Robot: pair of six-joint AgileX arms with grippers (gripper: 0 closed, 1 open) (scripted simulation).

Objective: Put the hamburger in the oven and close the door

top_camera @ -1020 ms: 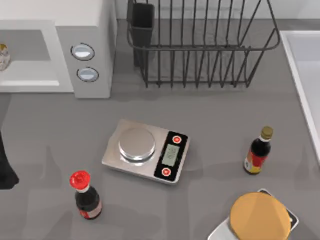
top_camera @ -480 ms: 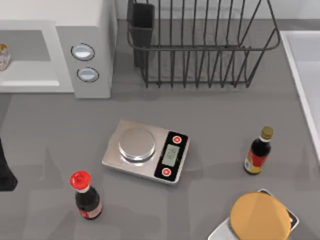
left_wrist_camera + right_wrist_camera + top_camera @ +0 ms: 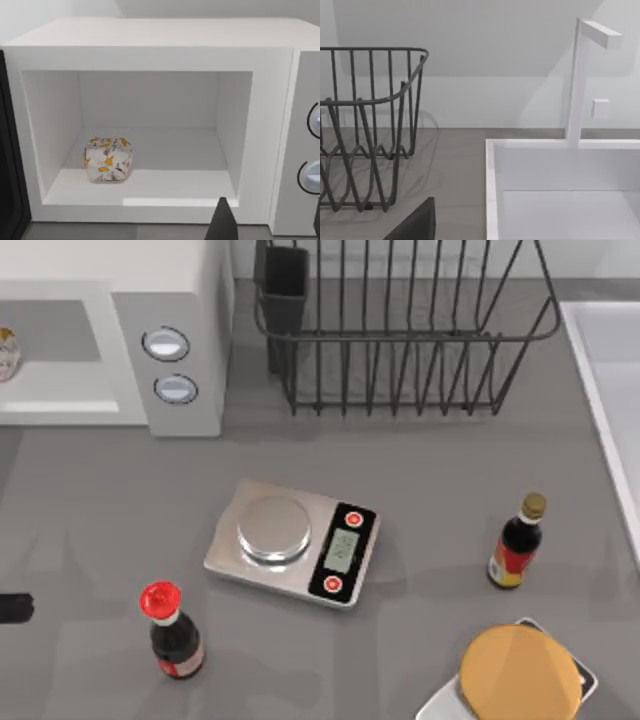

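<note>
Top view: the left arm's dark bulk [image 3: 10, 608] has drawn back to a sliver at 9 o'clock. The hamburger [image 3: 5, 352] sits inside the white boxy oven [image 3: 120, 260] at 10 o'clock, so placing looks done and only closing remains.

Left wrist view: the left gripper [image 3: 270, 225] has its dark tapered fingers spread and holds nothing. The hamburger [image 3: 107, 160], a rounded, speckled white-and-yellow lump, rests at 8 o'clock on the smooth matte cavity floor. The dark edge at 9 o'clock is probably the swung-open door [image 3: 6, 150].

Right wrist view: the right arm idles facing a wire dish rack [image 3: 365, 125] and a white sink [image 3: 492, 190].
</note>
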